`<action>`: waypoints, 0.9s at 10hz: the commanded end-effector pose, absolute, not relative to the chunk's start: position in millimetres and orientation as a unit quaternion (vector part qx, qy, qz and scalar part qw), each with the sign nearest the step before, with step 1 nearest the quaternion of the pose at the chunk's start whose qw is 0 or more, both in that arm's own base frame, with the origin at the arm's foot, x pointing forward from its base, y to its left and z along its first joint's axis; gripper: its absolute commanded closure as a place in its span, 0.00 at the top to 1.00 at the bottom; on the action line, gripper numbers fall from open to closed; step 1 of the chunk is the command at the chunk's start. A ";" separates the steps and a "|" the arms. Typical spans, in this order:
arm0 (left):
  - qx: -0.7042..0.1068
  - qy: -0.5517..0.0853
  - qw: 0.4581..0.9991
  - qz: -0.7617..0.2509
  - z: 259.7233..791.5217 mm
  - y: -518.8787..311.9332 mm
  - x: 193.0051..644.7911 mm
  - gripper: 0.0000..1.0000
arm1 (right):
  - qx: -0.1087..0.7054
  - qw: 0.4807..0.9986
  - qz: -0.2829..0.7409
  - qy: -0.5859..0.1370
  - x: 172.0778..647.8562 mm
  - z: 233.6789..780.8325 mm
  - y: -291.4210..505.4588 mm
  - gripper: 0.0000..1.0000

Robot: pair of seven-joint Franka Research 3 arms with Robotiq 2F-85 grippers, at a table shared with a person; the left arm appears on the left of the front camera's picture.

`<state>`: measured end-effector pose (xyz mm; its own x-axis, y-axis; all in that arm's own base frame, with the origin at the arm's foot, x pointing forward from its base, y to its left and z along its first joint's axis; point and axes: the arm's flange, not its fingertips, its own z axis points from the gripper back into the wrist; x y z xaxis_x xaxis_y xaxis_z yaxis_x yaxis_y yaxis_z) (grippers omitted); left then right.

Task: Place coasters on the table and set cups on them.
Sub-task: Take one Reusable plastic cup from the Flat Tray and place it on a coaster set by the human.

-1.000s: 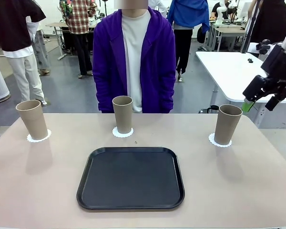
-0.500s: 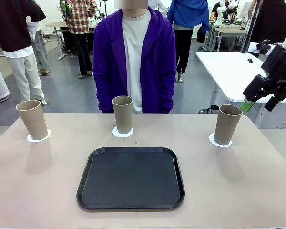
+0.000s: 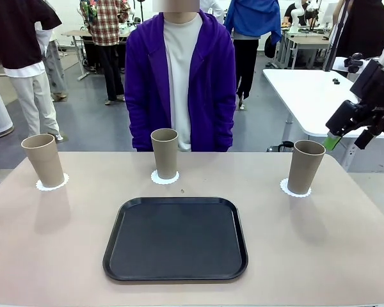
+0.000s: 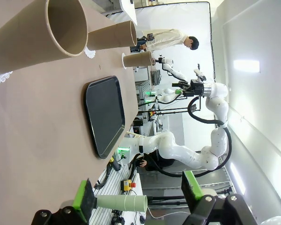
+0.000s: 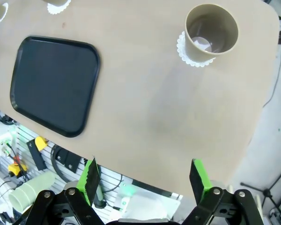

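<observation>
Three tan cups stand upright on the beige table (image 3: 320,249), each on a white lacy coaster: the left cup (image 3: 43,160) on its coaster (image 3: 52,185), the middle cup (image 3: 165,153) on its coaster (image 3: 155,178), the right cup (image 3: 305,166) on its coaster (image 3: 285,188). My right gripper (image 3: 349,139) hangs open and empty, high above the table's right end; from it I look down into the right cup (image 5: 210,30). My left gripper (image 4: 138,194) is open and empty, raised well above table height beside the table's left end, with the left cup (image 4: 37,35) closest.
An empty black tray (image 3: 176,238) lies at the middle front of the table. A person in a purple hoodie (image 3: 179,83) stands at the far edge behind the middle cup. A white table (image 3: 307,96) stands back right.
</observation>
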<state>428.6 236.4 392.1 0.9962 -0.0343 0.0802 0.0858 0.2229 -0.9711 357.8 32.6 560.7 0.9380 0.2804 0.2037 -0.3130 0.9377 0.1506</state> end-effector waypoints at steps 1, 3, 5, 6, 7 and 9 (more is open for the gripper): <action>-0.622 -0.025 0.782 -0.036 394.2 237.4 428.2 1.00 | 0.081 0.981 0.147 -0.092 357.5 557.6 32.1 1.00; -0.622 -0.025 0.782 -0.036 394.2 237.4 428.2 1.00 | 0.081 0.981 0.147 -0.092 357.5 557.6 32.1 1.00; -0.622 -0.025 0.782 -0.036 394.2 237.4 428.2 1.00 | 0.184 0.970 0.108 -0.113 349.6 576.0 12.9 1.00; -0.622 -0.025 0.782 -0.036 394.2 237.4 428.2 1.00 | 0.267 0.953 0.049 -0.132 360.7 582.1 -20.2 1.00; -0.622 -0.025 0.782 -0.036 394.2 237.4 428.2 1.00 | 0.345 0.929 0.021 -0.131 373.7 578.4 -56.5 1.00; -0.622 -0.025 0.782 -0.036 394.2 237.4 428.2 1.00 | 0.436 0.884 -0.075 -0.153 392.1 547.1 -126.8 1.00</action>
